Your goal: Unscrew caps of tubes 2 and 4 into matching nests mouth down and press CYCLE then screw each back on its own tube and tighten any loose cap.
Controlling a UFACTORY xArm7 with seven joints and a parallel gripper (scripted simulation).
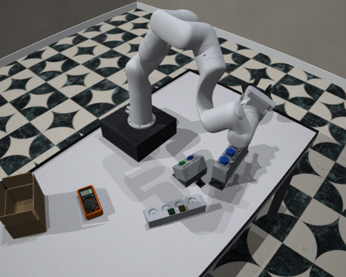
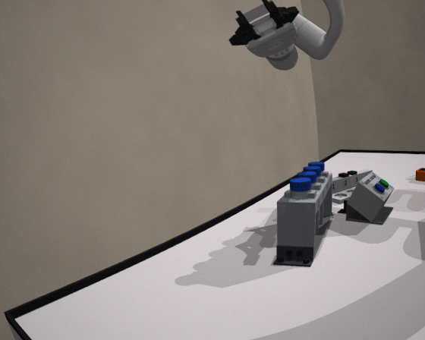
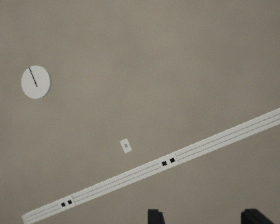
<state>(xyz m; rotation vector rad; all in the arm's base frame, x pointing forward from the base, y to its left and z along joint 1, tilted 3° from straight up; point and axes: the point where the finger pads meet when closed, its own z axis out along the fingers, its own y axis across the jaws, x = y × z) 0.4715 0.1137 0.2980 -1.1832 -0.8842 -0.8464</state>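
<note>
White counter (image 1: 81,247) with black edging, carrying the items below; places are given relative to the decapping station.

Decapping station: grey upright block (image 2: 303,218) on a dark foot, near the counter's edge. It holds four tubes in a row, each with a round blue screw cap (image 2: 300,184) seated on top; all four caps show in the exterior view, only two clearly (image 1: 224,159) in the top view, the rest hidden under the arm.

Key housing: grey wedge-shaped box (image 1: 189,170) just beside the station, on the side toward the arm's base. It bears a green key (image 1: 181,162) and a blue key (image 1: 190,157) on its sloped face.

Cap tray: long pale grey bar (image 1: 174,210) with four round nests, near the station, lying beyond the key housing as seen from the black pedestal. The nests show no blue caps. Two small square lamps sit at its middle, one green (image 1: 171,211) and one amber (image 1: 181,208); whether either is lit cannot be told.

White seven-joint arm on a black square pedestal (image 1: 115,136), arched over the station.

Gripper (image 2: 265,20): black-fingered, high above the station and well apart from it, pointing up and away toward the beige wall. Fingers partly drawn together, a gap between them, nothing held.

Orange handheld multimeter (image 1: 89,201): well apart from the station, past the cap tray.

Open brown cardboard box (image 1: 21,205): farthest from the station, beyond the multimeter.
</note>
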